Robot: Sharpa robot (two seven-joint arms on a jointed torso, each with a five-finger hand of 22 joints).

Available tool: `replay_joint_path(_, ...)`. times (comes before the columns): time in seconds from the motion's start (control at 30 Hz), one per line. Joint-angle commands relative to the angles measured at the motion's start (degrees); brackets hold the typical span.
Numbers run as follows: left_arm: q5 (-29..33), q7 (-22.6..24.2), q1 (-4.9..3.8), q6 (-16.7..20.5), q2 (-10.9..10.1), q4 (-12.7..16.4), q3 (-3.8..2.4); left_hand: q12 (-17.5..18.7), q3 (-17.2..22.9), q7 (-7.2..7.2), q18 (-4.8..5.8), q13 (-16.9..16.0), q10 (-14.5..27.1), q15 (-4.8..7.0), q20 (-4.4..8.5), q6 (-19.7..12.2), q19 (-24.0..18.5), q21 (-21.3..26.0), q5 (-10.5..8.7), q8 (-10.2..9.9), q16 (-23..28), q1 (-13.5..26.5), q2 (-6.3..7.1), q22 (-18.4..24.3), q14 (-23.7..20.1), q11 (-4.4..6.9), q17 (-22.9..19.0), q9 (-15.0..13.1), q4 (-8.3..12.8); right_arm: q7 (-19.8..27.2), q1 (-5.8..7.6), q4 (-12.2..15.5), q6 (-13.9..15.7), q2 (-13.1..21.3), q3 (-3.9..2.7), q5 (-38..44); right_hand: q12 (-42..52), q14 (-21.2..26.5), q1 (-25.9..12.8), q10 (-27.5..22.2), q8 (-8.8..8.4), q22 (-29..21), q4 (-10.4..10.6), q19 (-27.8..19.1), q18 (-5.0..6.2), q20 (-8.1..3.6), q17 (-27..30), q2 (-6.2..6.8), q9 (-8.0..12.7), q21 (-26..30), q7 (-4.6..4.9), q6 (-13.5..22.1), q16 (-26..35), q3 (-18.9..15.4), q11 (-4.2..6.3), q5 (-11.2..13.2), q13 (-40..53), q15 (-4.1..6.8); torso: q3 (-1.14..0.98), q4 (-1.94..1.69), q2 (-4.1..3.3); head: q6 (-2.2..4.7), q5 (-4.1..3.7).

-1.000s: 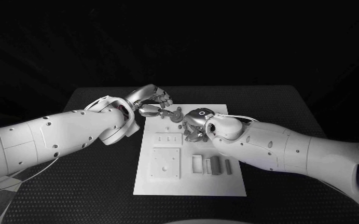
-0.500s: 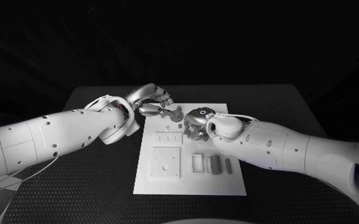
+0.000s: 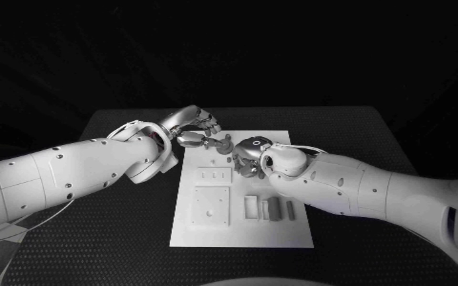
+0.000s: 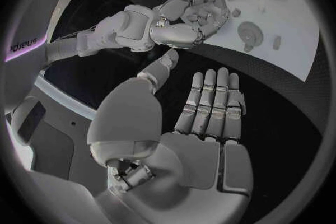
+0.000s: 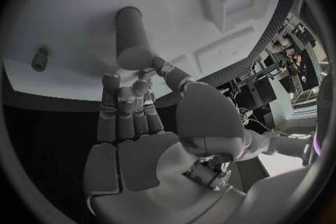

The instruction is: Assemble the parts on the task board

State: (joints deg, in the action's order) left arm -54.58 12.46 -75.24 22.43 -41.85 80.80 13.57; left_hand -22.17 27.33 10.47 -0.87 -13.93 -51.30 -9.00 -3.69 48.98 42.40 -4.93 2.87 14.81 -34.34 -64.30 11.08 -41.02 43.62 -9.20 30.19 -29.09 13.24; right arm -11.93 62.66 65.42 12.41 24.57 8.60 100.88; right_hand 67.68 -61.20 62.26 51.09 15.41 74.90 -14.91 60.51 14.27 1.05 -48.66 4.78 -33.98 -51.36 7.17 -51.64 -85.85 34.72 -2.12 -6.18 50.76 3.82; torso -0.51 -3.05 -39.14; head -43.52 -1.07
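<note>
Left hand (image 4: 206, 123) is recorded flat-fingered and empty, hovering over the table just beside the far-left edge of the task board (image 3: 286, 233), near a round pegged part (image 4: 248, 31) lying on the plate. Right hand (image 3: 250, 157) is curled over the board's far middle, with thumb and fingertips (image 5: 112, 87) closing on an upright grey cylinder (image 5: 131, 33). Step judged to be seating the cylinder: it should be held vertical and pressed straight down, with the left hand brought in only if the board needs steadying.

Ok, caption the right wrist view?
Right hand closing on a grey peg on the board.
</note>
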Motion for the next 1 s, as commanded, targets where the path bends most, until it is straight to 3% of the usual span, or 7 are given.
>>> replay_joint_path(0.03, 0.14, 0.09, -0.09, -0.55, -0.03, 0.18, -0.04, -0.24, -0.17, -0.08, 0.87, -0.06, -0.35, 0.06, 0.0, 0.51, 0.59, 0.4, 0.23, 0.26, -0.05, -0.09, -0.22, 0.1, 0.2, -0.06, 0.07, -0.04, -0.19, 0.53, -0.27, 0.0, -1.88, 0.12, 0.15, 0.18, 0.32, -0.16, 0.71, 0.14, 0.21, 0.87, 0.52, -0.29, 0.73, 0.06, 0.07, 0.08, 0.21, -0.07, 0.83, -1.4, -0.22, 1.93, 0.35, -0.04, -0.1, 0.42, 0.01, 0.06, 0.05, -0.1, 0.04)
replay_joint_path(0.4, 0.14, -0.15, -0.12, -0.78, -0.2, 0.3, -0.04, -0.24, -0.1, -0.08, 0.87, -0.06, -0.26, 0.03, -0.01, 0.47, 0.58, 0.49, 0.23, 0.25, 0.01, -0.23, -0.32, 0.17, 0.13, -0.08, 0.1, -0.02, -0.14, 0.76, -0.28, -0.09, -1.62, 0.35, 0.2, -0.13, 0.53, -0.09, 2.11, 0.01, 0.67, 1.01, -0.93, -0.51, 0.73, 0.17, 0.16, -2.09, 0.31, -0.26, 0.53, -2.63, -0.27, 6.16, 0.64, -0.05, -0.32, 0.68, 0.09, 0.01, 0.04, -0.14, 0.1)
replay_joint_path(0.5, 0.14, -0.22, -0.13, -0.85, -0.27, 0.32, -0.04, -0.22, -0.1, -0.06, 0.87, -0.06, -0.2, 0.02, -0.03, 0.43, 0.57, 0.53, 0.23, 0.23, 0.04, -0.26, -0.3, 0.2, 0.09, -0.1, 0.1, -0.01, -0.13, 0.81, -0.28, -0.13, -1.33, 0.42, 0.2, -0.7, 0.57, -0.09, 1.96, -0.01, 0.64, 1.02, -0.92, -0.47, 0.73, 0.24, 0.17, -1.83, 0.37, -0.32, 0.54, -2.64, -0.29, 6.95, 0.6, 0.01, -0.36, 0.67, 0.09, 0.0, 0.04, -0.07, 0.12)
replay_joint_path(0.63, 0.14, -0.25, -0.14, -0.88, -0.34, 0.36, -0.04, -0.21, -0.11, -0.04, 0.87, -0.05, -0.15, -0.01, -0.04, 0.39, 0.56, 0.56, 0.22, 0.21, 0.08, -0.26, -0.29, 0.23, 0.04, -0.12, 0.11, 0.01, -0.12, 0.72, -0.28, -0.17, -0.68, 0.52, 0.2, -0.96, 0.68, -0.15, 1.07, 0.0, 0.33, 1.01, -0.67, -0.28, 0.73, 0.29, 0.2, 0.28, 0.58, -0.48, 0.67, -2.16, -0.33, 7.16, 0.48, 0.1, -0.41, 0.58, 0.12, -0.01, 0.02, -0.06, 0.1)
replay_joint_path(0.8, 0.14, -0.3, -0.15, -0.92, -0.35, 0.33, -0.04, -0.2, -0.11, -0.03, 0.87, -0.05, -0.11, -0.02, -0.06, 0.37, 0.56, 0.59, 0.23, 0.19, 0.1, -0.27, -0.28, 0.25, 0.02, -0.14, 0.11, 0.02, -0.12, 0.66, -0.28, -0.11, 0.26, 0.71, 0.2, -1.17, 0.78, -0.15, -0.87, -0.18, -0.47, 0.93, 0.71, -0.08, 0.73, 0.26, 0.28, 4.86, 1.05, -0.55, 1.14, -0.73, -0.31, 6.13, 0.06, 0.25, -0.48, 0.21, 0.11, 0.01, -0.02, -0.02, 0.09)
replay_joint_path(1.0, 0.27, -0.48, -0.15, -1.08, -0.42, 0.36, -0.04, -0.17, -0.14, 0.02, 0.87, -0.04, 0.0, -0.05, -0.09, 0.26, 0.56, 0.64, 0.22, 0.14, 0.14, -0.24, -0.23, 0.3, -0.04, -0.18, 0.13, 0.05, -0.15, 0.9, -0.28, -0.14, 0.05, 0.83, 0.2, -1.22, 0.9, 0.13, -1.22, -0.66, -1.01, 0.92, 0.56, -0.35, 0.73, 0.15, 0.29, 6.44, 1.35, -0.48, 1.56, 0.54, -0.32, 4.16, -0.33, 0.25, -0.47, -0.17, 0.11, 0.0, -0.01, 0.01, 0.04)
